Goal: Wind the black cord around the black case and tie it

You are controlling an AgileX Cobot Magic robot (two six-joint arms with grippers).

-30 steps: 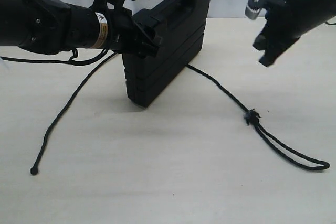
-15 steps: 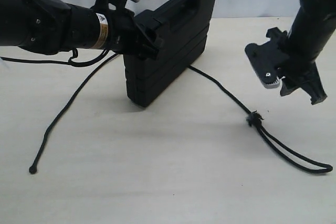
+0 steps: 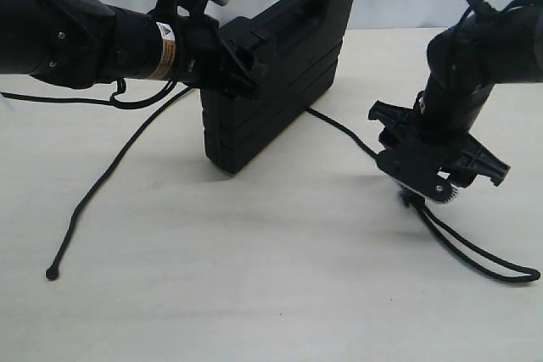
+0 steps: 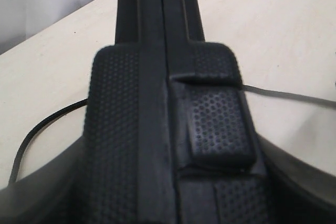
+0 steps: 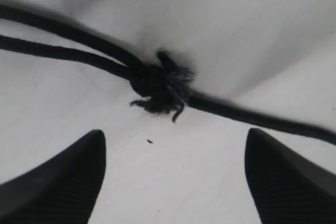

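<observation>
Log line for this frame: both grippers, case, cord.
left gripper: shut on case | case: on edge, tilted | right gripper: open, over knot | cord: on table, not wrapped

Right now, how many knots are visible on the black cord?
2. A small end knot at the left free end of the black cord; a frayed knot under the open right hand. Cord behind the black case is hidden, so maybe more.
</observation>
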